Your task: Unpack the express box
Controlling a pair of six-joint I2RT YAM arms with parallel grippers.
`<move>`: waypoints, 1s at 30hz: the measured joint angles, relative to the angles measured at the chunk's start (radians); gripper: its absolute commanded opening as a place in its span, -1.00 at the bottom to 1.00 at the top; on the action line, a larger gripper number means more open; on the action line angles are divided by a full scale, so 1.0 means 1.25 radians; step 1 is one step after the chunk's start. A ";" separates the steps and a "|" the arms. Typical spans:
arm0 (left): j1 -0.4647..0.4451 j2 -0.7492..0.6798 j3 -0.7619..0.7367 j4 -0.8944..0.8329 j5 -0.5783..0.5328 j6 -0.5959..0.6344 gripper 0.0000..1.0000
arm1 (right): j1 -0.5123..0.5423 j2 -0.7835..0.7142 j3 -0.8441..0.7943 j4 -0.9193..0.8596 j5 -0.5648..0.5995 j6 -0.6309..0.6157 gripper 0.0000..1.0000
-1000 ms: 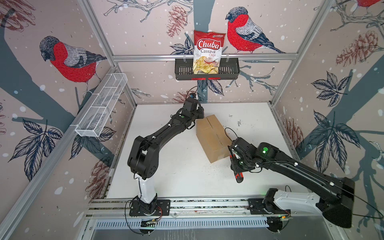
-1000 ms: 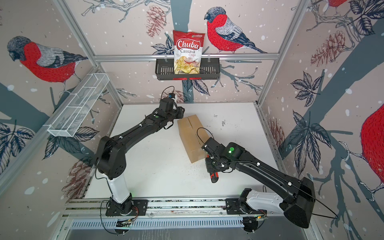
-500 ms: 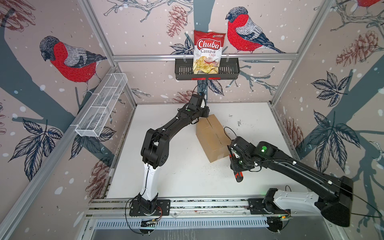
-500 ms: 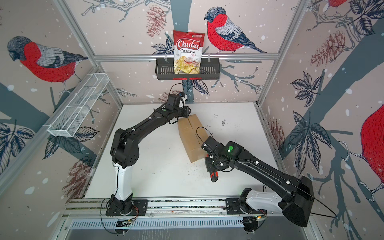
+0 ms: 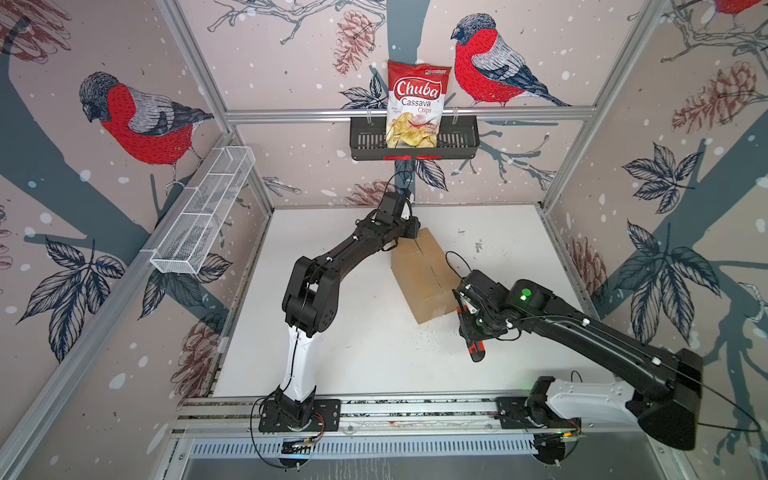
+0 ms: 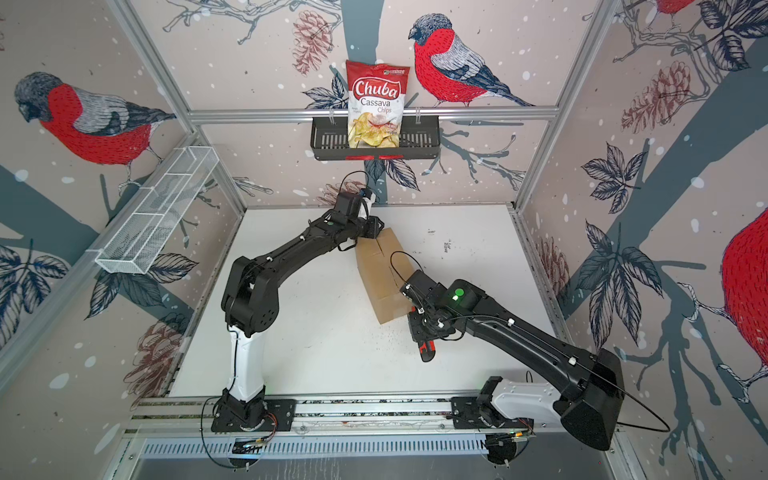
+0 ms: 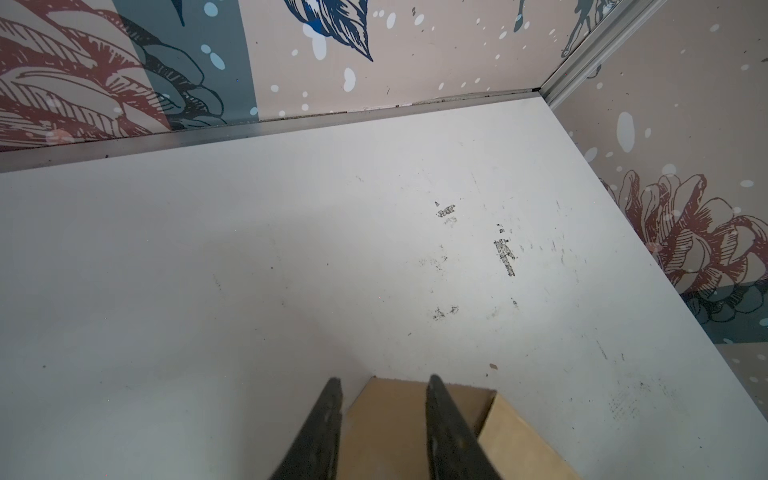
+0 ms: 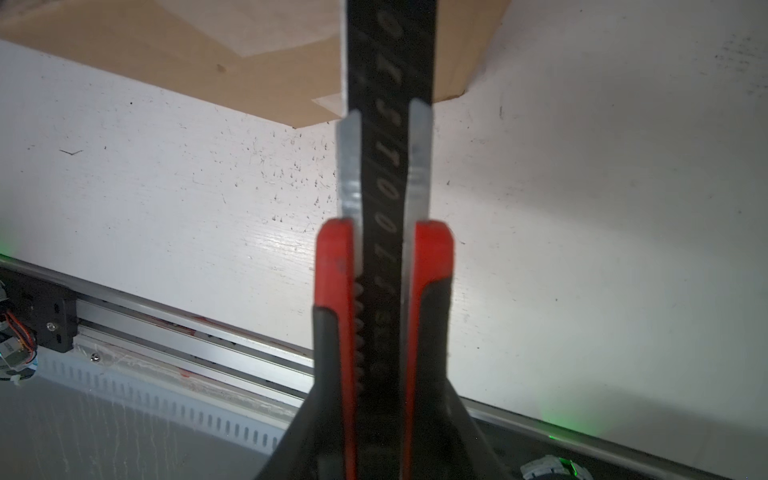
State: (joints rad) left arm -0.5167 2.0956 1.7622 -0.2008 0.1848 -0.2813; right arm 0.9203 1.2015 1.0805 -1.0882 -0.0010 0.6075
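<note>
Tape (image 8: pixel 266 37) is showing as clear patches on the cardboard of the box (image 5: pixel 424 270). That is likely why a knife (image 8: pixel 384 249) is being held ready. The box is lying in the middle of the table (image 5: pixel 353 340), flaps closed, set at an angle with one short end toward the back wall.

The right gripper (image 8: pixel 380 399) is pinching the red and black knife by its handle. The blade end is pointing at the near end of the box and is close to it. Whether it is touching cardboard I cannot tell.

The left gripper (image 7: pixel 384 384) is hanging at the far end with its fingers (image 7: pixel 440 415) spread. One is over the top of the box and the other is just off its edge, and they are clamping nothing. It is probably waiting there to steady the box against the push of a cut.

The table is looking white, flat and scuffed, with dark scratch marks (image 7: pixel 505 257) beyond the box and fine specks in front of it. Walls papered with red-breasted birds and pine cones are closing in three sides. A black basket (image 5: pixel 457 141) on the back wall is carrying a bag of chips (image 5: pixel 417 104), and a white wire shelf (image 5: pixel 203 212) is hanging on the left wall. Both are sitting well apart from the box.
</note>
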 measured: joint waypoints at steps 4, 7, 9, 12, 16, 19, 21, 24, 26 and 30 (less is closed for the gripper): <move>-0.002 -0.001 -0.006 0.013 0.003 0.000 -0.31 | 0.000 0.005 0.003 -0.006 -0.001 -0.003 -0.77; -0.005 -0.001 -0.006 0.020 0.005 0.000 -0.32 | 0.000 0.006 0.005 -0.009 -0.001 -0.005 -0.78; -0.009 -0.001 -0.006 0.023 0.005 0.001 -0.32 | 0.000 0.007 0.008 -0.010 -0.001 -0.005 -0.78; -0.017 -0.001 -0.006 0.030 0.005 0.008 -0.32 | 0.000 0.008 0.011 -0.012 -0.002 -0.005 -0.77; -0.026 -0.001 -0.007 0.036 0.005 0.015 -0.33 | -0.001 0.009 0.011 -0.015 -0.004 -0.008 -0.77; -0.032 -0.001 -0.007 0.045 0.005 0.019 -0.33 | -0.003 0.010 0.011 -0.016 -0.004 -0.009 -0.78; -0.036 -0.001 -0.010 0.049 0.005 0.020 -0.33 | -0.004 0.010 0.011 -0.015 -0.004 -0.011 -0.78; -0.040 -0.002 -0.015 0.060 0.005 0.020 -0.33 | -0.007 0.010 0.011 -0.016 -0.006 -0.014 -0.77; -0.042 -0.003 -0.019 0.066 0.005 0.020 -0.33 | -0.009 0.010 0.011 -0.016 -0.006 -0.022 -0.78; -0.046 -0.003 -0.023 0.077 0.008 0.020 -0.33 | -0.011 0.012 0.011 -0.016 -0.007 -0.023 -0.77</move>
State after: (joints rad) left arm -0.5743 2.0922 1.7329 -0.1043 0.1944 -0.2558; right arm 0.9070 1.2167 1.0939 -1.1076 -0.0093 0.5793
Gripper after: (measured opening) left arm 0.335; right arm 0.320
